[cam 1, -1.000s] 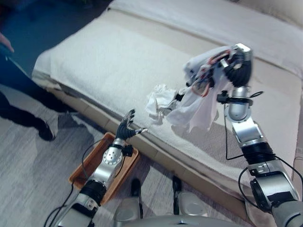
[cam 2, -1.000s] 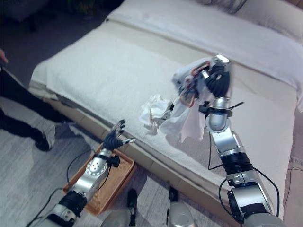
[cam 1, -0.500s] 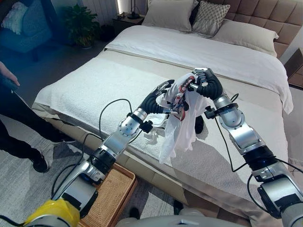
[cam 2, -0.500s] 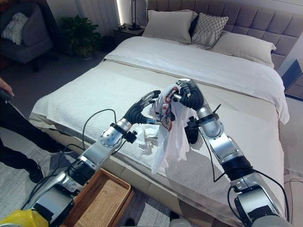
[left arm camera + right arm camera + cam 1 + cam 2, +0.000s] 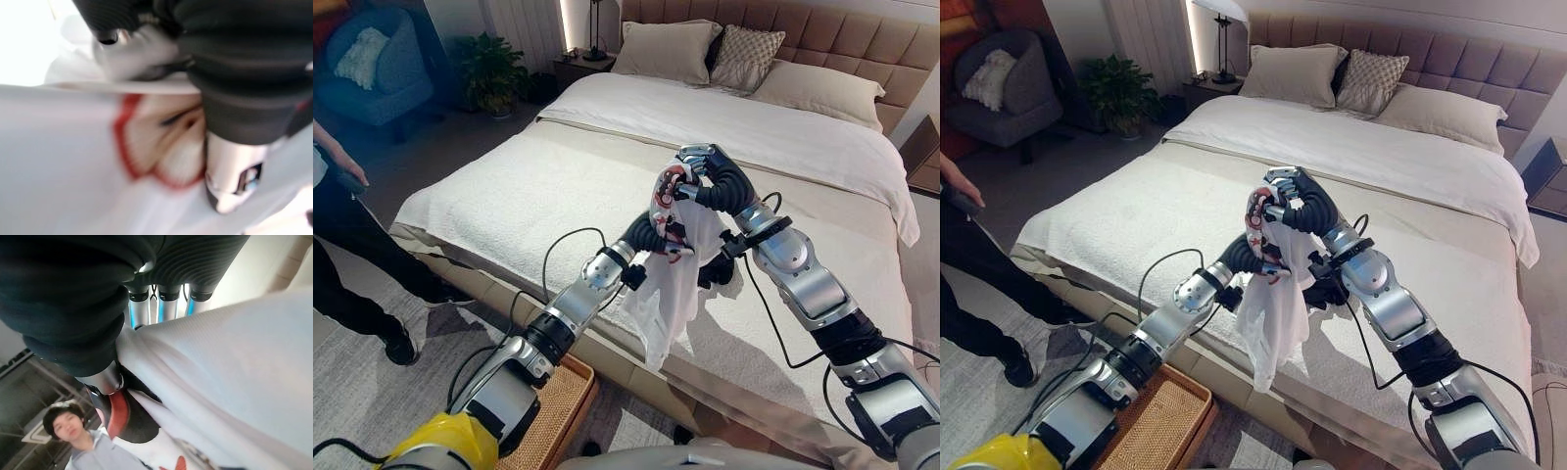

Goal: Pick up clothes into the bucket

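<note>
A person point(image 5: 337, 235) stood at the far left, and a basket point(image 5: 553, 411) sat on the floor by the bed point(image 5: 509, 186). The left hand point(image 5: 651, 233) was open, and the right hand point(image 5: 697, 176) clenched a white shirt point(image 5: 671, 284), which hung above the bed's near edge.

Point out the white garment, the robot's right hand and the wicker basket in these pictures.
white garment point(image 5: 668, 299): left eye view, on its hanging lower part.
right hand point(image 5: 708, 174): left eye view, on the dark ribbed cover.
wicker basket point(image 5: 1157, 423): right eye view, on its woven inside.
</note>
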